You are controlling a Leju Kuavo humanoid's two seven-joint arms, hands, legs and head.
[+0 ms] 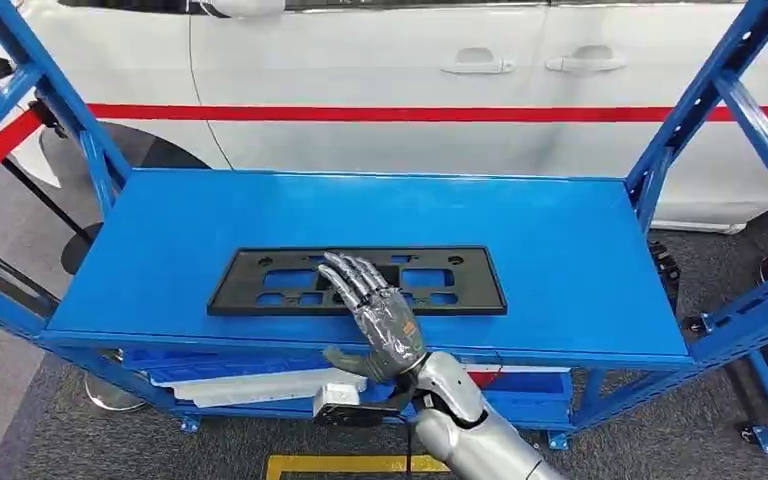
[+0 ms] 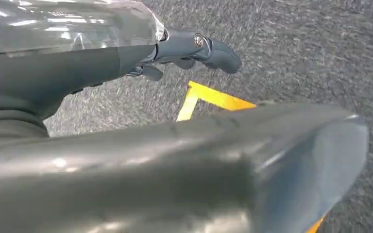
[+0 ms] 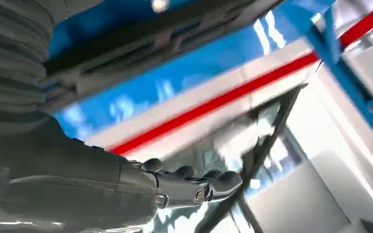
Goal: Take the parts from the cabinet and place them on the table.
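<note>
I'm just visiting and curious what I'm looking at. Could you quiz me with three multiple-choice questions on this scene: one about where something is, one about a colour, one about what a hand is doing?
1. Where does the black plastic part lie?
A. on the carpet
B. on the blue shelf top
C. on the car roof

2. What colour is the stripe along the white car?
A. red
B. green
C. black

3. What is the right hand doing?
A. hanging at the robot's side
B. lifting a box
C. lying with its fingers spread over the part

Answers: 1 B, the part lies flat on the blue surface. 2 A, a red band crosses the doors. 3 C, the fingers reach across the part's near edge.
</note>
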